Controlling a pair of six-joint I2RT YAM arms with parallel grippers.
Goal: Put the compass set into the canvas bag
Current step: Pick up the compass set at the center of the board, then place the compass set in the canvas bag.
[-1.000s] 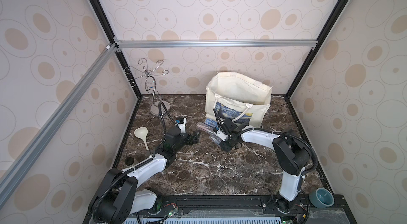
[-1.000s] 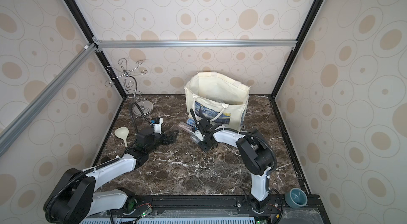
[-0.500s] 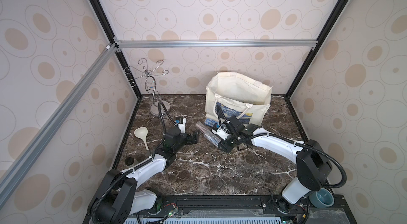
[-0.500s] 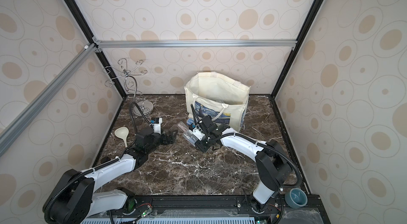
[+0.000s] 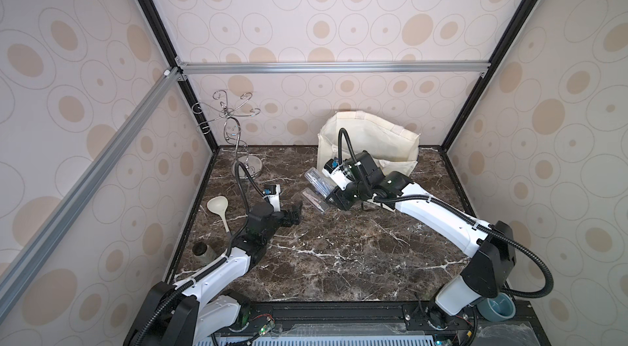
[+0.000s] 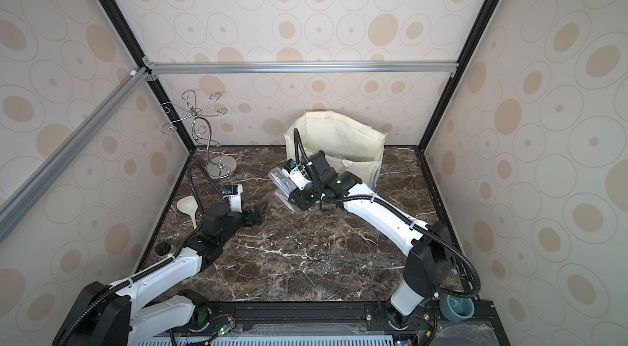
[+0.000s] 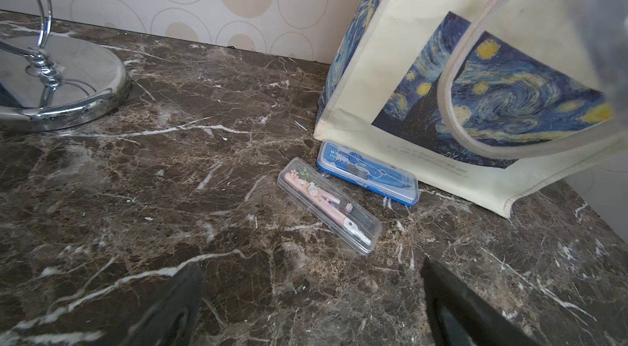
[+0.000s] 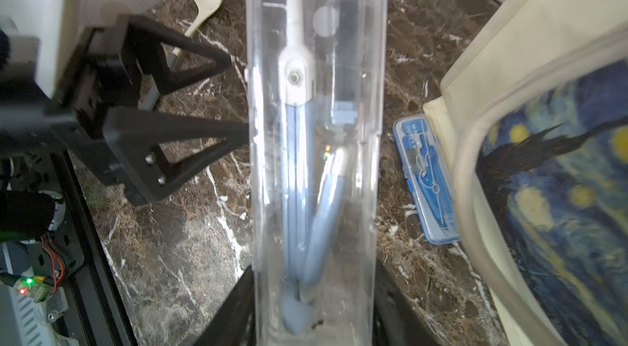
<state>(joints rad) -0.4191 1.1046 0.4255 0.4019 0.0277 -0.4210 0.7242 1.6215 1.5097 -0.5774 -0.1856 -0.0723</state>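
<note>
Carrying step, by the look of it: grasp made, drop into the bag not yet done.

Gripped in right claw (image 8: 314, 310): compass set (image 8: 316, 130), a clear hard case with a blue-legged compass inside. Pinched at one short end, jaws narrowed across its width. Held apparently off the tabletop (image 5: 339, 259), long axis pointing away from the wrist. Placed just in front of the canvas bag (image 5: 380, 144), near one front corner, not yet above the mouth.

Standing upright at the back of the tabletop by the rear wall: canvas bag, mouth open upward, front panel slumped a little, white handle hanging over the blue-and-yellow print.

Lying flat on the tabletop, neither gripped: pink compass case (image 7: 328, 205), just beside a blue compass case (image 7: 367, 172). Blue one hard against the foot of the bag, touching as far as can be told.

Hovering low nearby: left claw (image 5: 296, 214), jaws spread wide, holding nothing, aimed toward those two cases.

Well apart, off to the side: cream ladle (image 5: 219, 206), chrome wire stand (image 5: 238, 137).

Next, as judged: raise the set above the bag rim, carry over the opening, tip the free end down, then open the jaws. Needs clearance over the sagging front panel and the handle. Some risk of snagging the long case on the rim, or of dropping it outside the bag.
</note>
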